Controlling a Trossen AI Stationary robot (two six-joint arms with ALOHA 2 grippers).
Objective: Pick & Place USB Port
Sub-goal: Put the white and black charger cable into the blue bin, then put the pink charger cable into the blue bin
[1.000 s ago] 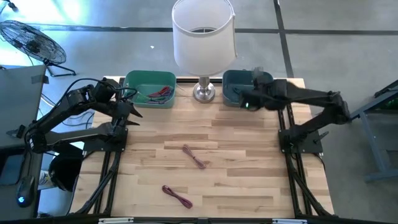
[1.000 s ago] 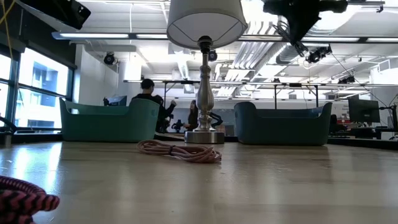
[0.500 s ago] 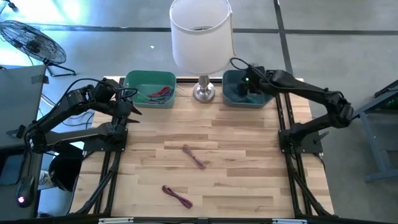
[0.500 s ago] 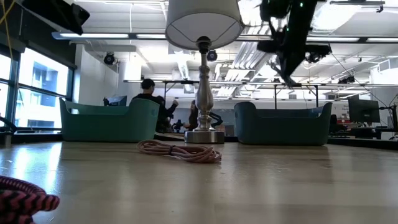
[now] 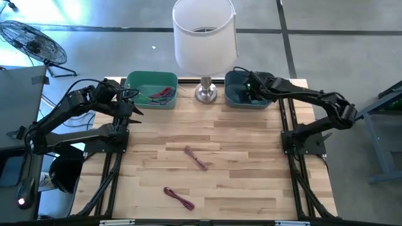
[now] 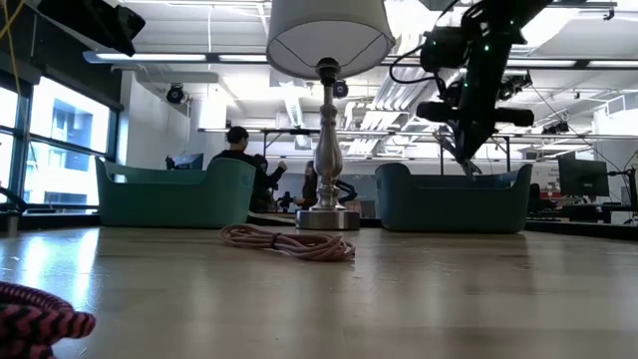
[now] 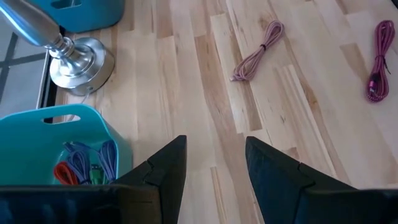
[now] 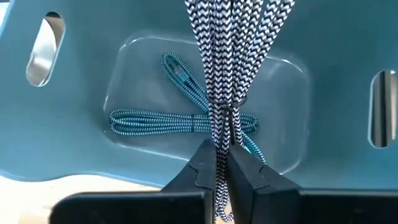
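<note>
The right hand (image 8: 222,163), pinching a black-and-white braided cable (image 8: 227,56), hangs over the dark teal bin (image 5: 240,94); two pink cables (image 5: 196,157) await on the worktop (image 5: 251,169).

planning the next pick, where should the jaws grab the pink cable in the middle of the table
Grip the pink cable at its middle, coming straight down from above. It lies flat on the wooden table as a narrow bundle running diagonally, so set the jaws across its width. Nothing crowds it; the darker pink cable lies apart.
</note>
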